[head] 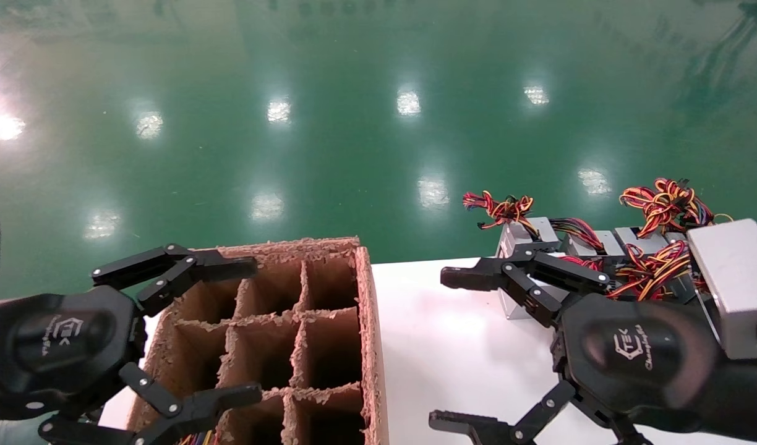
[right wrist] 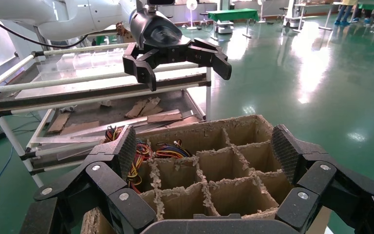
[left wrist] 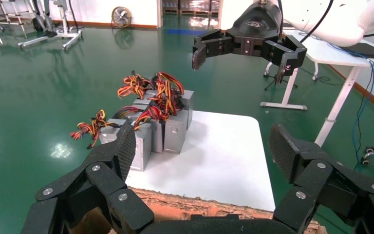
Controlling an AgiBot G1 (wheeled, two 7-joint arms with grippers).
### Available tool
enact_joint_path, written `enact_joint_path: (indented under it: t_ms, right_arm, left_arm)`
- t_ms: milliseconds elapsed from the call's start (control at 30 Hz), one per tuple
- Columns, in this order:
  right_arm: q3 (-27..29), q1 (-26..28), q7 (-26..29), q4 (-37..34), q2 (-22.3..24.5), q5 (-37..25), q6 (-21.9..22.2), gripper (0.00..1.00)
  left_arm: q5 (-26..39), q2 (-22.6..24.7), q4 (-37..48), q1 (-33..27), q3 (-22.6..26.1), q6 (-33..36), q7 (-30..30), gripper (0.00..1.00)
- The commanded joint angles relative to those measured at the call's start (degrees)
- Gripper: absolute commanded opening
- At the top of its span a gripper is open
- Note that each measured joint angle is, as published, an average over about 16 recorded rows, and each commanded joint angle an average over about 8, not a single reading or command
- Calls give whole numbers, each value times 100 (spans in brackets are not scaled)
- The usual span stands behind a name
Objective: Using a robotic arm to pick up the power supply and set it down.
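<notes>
So there's a white table (head: 453,346) sitting on a shiny green floor (head: 329,123). On its left part stands a brown cardboard box (head: 369,346) split into open cells by dividers. Over at the far right corner there's a tight cluster of grey power supplies (left wrist: 148,134) standing side by side, their red, yellow and black wire bundles (left wrist: 148,97) sticking out on top.

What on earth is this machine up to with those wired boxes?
A two-armed robot is set to move power supplies, grey metal boxes with coloured wires, standing in a row on a white table. Neither is holding anything now. The right gripper hangs open above the table beside the row. The left gripper hangs open over a cardboard box split into compartments; wires show in some of them.
</notes>
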Motion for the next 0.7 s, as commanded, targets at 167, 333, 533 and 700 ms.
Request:
enact_joint_path:
  t_ms: [167, 333, 533, 700]
  right_arm:
    - [-87, 70, 84, 63, -15, -132, -8, 100]
    - [-317, 260, 275, 214, -182, -468, 54, 100]
    - [-709, 524, 428, 299, -693, -942, 131, 100]
    - [-1051, 688, 525, 291, -1190, -1270, 139, 100]
  left_arm:
    - [0, 0, 0, 0, 0, 0, 0, 0]
    - [0, 0, 0, 0, 0, 0, 0, 0]
    - [0, 0, 0, 0, 0, 0, 0, 0]
    - [0, 0, 0, 0, 0, 0, 0, 0]
